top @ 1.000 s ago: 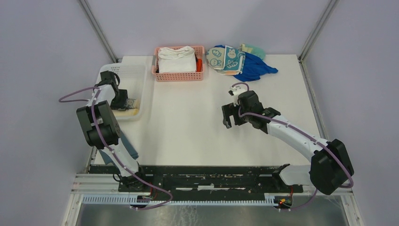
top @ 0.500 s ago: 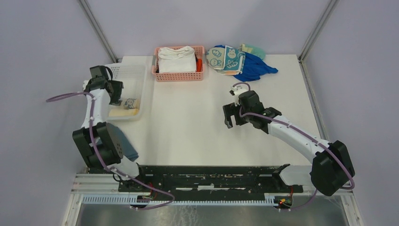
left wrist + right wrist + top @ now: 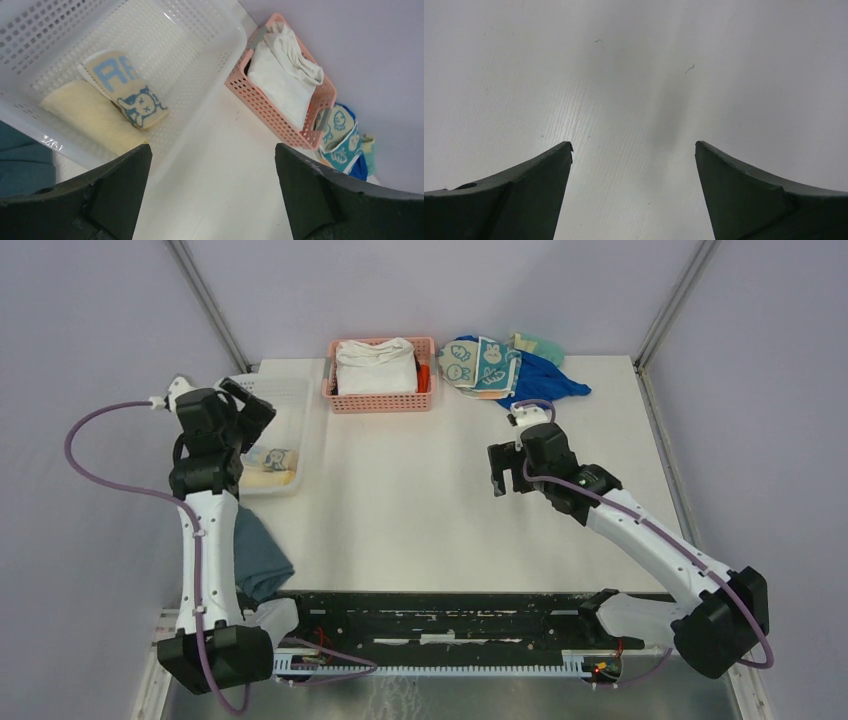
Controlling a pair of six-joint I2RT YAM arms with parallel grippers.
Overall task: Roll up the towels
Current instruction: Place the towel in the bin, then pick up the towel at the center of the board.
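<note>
Two rolled towels lie in the white perforated basket (image 3: 210, 30): a plain yellow one (image 3: 92, 117) and a beige one with blue lettering and a rabbit (image 3: 127, 90). From above, the yellow roll (image 3: 268, 478) sits in front of the lettered roll (image 3: 272, 456). My left gripper (image 3: 211, 150) hangs open and empty above the basket, seen from the top as the left gripper (image 3: 252, 403). More towels with rabbit faces (image 3: 480, 362) lie piled at the back. My right gripper (image 3: 634, 145) is open over bare table, and from above the right gripper (image 3: 508, 480) is right of centre.
A pink basket (image 3: 380, 400) with a thick white folded cloth (image 3: 375, 365) stands at the back centre. A blue cloth (image 3: 545, 382) lies under the towel pile at the back right. A teal cloth (image 3: 255, 555) hangs off the table's left front edge.
My left gripper has risen out of the white basket and opened, leaving the lettered roll beside the yellow one. The right gripper has shifted slightly back and right, still open.
</note>
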